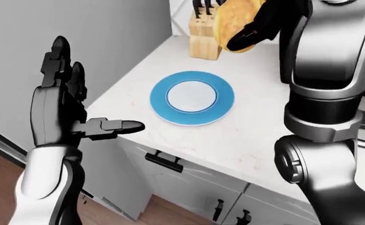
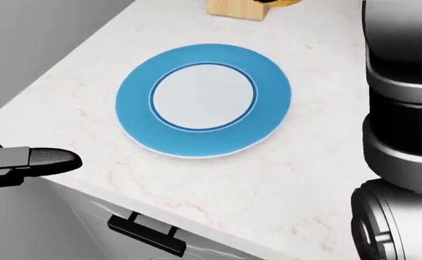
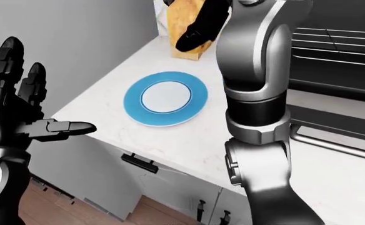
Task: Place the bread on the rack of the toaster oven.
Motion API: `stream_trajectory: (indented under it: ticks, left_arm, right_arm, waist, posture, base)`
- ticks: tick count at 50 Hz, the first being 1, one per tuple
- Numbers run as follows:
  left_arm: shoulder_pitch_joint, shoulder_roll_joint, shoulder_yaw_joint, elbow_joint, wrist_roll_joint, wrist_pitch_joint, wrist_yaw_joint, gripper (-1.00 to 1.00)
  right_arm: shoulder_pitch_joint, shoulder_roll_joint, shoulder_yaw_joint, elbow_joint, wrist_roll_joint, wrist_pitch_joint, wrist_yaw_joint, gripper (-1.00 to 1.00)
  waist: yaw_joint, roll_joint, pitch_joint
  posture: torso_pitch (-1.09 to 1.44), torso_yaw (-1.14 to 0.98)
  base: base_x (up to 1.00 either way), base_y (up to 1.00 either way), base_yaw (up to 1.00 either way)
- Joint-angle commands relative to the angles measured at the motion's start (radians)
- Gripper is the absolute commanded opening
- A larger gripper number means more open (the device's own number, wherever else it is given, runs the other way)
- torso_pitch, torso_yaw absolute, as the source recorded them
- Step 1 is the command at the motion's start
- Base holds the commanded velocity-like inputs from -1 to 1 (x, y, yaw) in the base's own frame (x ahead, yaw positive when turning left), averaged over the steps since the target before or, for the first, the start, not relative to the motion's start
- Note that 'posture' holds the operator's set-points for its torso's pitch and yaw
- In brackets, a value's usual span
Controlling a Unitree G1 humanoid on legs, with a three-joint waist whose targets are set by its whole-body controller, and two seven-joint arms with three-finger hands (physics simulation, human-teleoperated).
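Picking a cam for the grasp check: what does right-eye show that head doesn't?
Right-eye only: the right hand closed on the bread, the toaster oven rack, the whole open left hand. Head only: nothing extra, just a closer plate. Both: plate, counter, knife block, one left fingertip.
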Motion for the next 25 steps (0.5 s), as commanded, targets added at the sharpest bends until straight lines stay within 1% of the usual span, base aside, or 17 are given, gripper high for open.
stream_trajectory:
  ticks: [1,4,7,9,13,17,21,25]
  left_arm:
    - [-0.019,0.009,0.014,-0.03,0.006,-0.027,-0.001,1.0]
    - [-0.027,0.007,0.017,-0.038,0.005,-0.018,0.0,1.0]
    - [-0.054,0.02,0.016,-0.076,-0.001,0.034,-0.001,1.0]
    - [-0.065,0.025,0.018,-0.077,-0.001,0.045,0.0,1.0]
    - [-0.087,0.031,0.008,-0.098,-0.001,0.073,0.003,1.0]
    - [-0.089,0.028,0.003,-0.077,0.004,0.054,0.002,1.0]
    - [-0.099,0.028,-0.002,-0.089,0.003,0.071,0.001,1.0]
    - [-0.111,0.03,0.0,-0.094,0.003,0.081,-0.001,1.0]
  right_arm:
    - [-0.043,-0.016,-0.015,-0.029,-0.021,-0.006,0.01,-1.0]
    - [-0.058,-0.029,-0.019,-0.04,-0.04,0.002,0.032,-1.0]
    - [-0.054,-0.039,-0.021,-0.066,-0.058,0.011,0.058,-1.0]
    - [-0.054,-0.044,-0.022,-0.087,-0.075,0.022,0.078,-1.0]
    - [-0.066,-0.06,-0.028,-0.114,-0.104,0.037,0.117,-1.0]
    - [-0.08,-0.082,-0.038,-0.134,-0.126,0.045,0.149,-1.0]
    - [-0.101,-0.114,-0.05,-0.136,-0.138,0.045,0.176,-1.0]
    - [-0.109,-0.138,-0.066,-0.133,-0.134,0.041,0.181,-1.0]
  waist:
    - [-0.003,0.0,-0.025]
    - [-0.013,-0.001,-0.023]
    - [-0.024,-0.001,-0.019]
    - [-0.032,-0.001,-0.017]
    - [-0.047,-0.001,-0.013]
    - [-0.063,-0.001,-0.009]
    - [-0.08,-0.001,-0.006]
    - [-0.099,-0.003,-0.001]
  posture:
    - [0.0,0.29]
    - [0.0,0.28]
    - [0.0,0.26]
    - [0.0,0.25]
    - [0.0,0.23]
    - [0.0,0.21]
    - [0.0,0.19]
    - [0.0,0.17]
  base:
    - [0.0,0.0,0.0]
    - [0.0,0.0,0.0]
    - [0.0,0.0,0.0]
    - [0.0,0.0,0.0]
    - [0.0,0.0,0.0]
    - [0.0,0.0,0.0]
    - [0.0,0.0,0.0]
    - [0.0,0.0,0.0]
